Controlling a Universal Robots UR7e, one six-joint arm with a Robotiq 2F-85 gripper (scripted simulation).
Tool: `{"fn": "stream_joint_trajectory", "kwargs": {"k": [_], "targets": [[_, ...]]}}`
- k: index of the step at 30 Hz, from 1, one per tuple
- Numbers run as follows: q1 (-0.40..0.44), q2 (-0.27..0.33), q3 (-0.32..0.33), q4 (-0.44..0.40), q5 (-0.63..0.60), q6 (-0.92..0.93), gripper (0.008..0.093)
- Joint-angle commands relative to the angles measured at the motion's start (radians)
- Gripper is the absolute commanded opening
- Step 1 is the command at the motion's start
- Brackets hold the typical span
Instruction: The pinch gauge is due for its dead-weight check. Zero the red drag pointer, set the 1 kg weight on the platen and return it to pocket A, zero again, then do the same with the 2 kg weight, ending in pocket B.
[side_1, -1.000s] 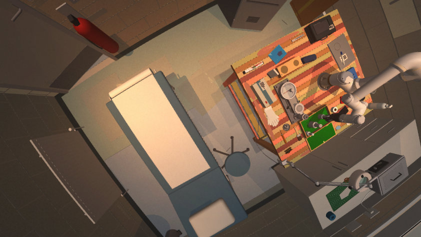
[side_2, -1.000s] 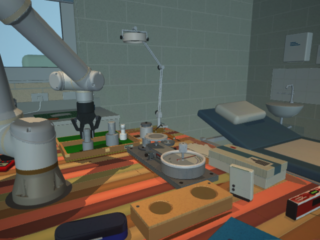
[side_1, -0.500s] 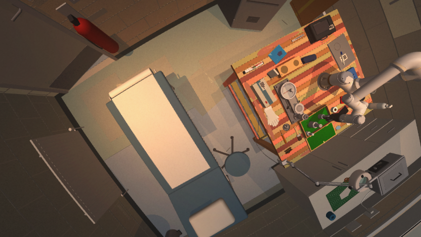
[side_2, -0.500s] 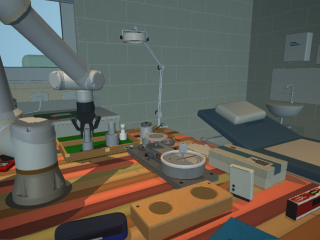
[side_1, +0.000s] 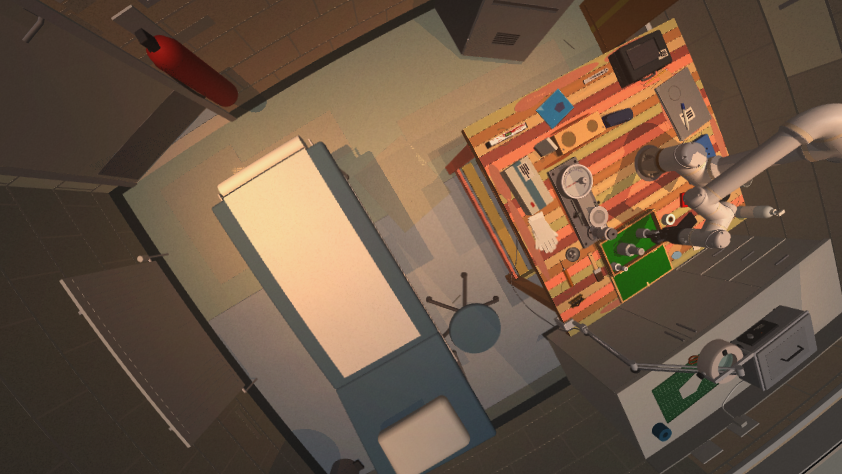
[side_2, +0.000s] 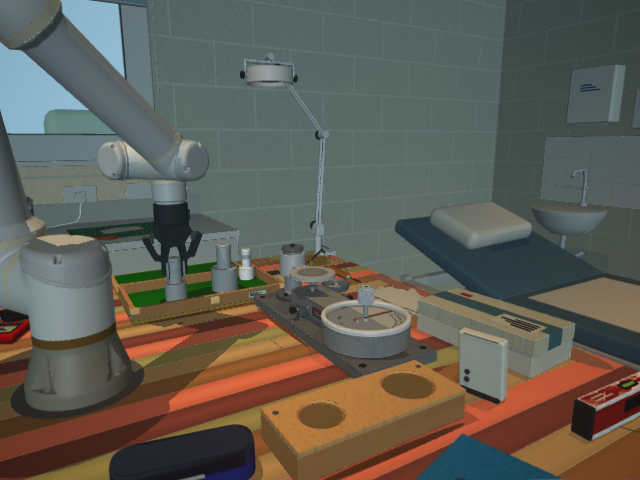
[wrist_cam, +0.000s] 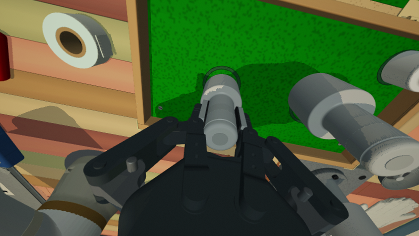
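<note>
At the far end of the striped bench a wooden tray lined with green felt (side_2: 194, 289) holds three grey weights. The smaller stepped weight (wrist_cam: 221, 113) (side_2: 175, 281) stands upright in its pocket at the tray's left end, and my gripper (wrist_cam: 220, 117) (side_2: 173, 258) comes straight down on it with both finger pads clamped on its stem. A larger weight (wrist_cam: 346, 117) (side_2: 224, 271) stands to its right, apart from it. The pinch gauge (side_2: 362, 323) lies in front of the tray, with its round dial, red pointer and raised platen (side_2: 311, 274).
The tray's wooden rim (wrist_cam: 137, 58) runs just left of the held weight. A roll of white tape (wrist_cam: 76, 41) lies beyond the rim. A third, small white weight (side_2: 245, 264) stands further right. My own base (side_2: 70, 320) rises on the bench's left.
</note>
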Motion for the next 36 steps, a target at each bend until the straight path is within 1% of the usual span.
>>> {"fn": "stream_joint_trajectory", "kwargs": {"k": [1,6,15,19,25,36], "targets": [[0.000,-0.002,-0.002,-0.003,0.000,0.000,0.0127],[0.000,-0.002,-0.002,-0.003,0.000,0.000,0.0080],[0.000,-0.003,-0.003,-0.001,0.000,0.000,0.0080],[0.000,-0.014,-0.011,0.017,0.000,0.000,0.0080],[0.000,-0.051,-0.044,0.085,0.000,0.000,0.0080],[0.000,-0.127,-0.139,0.257,0.000,0.000,0.0080]]}}
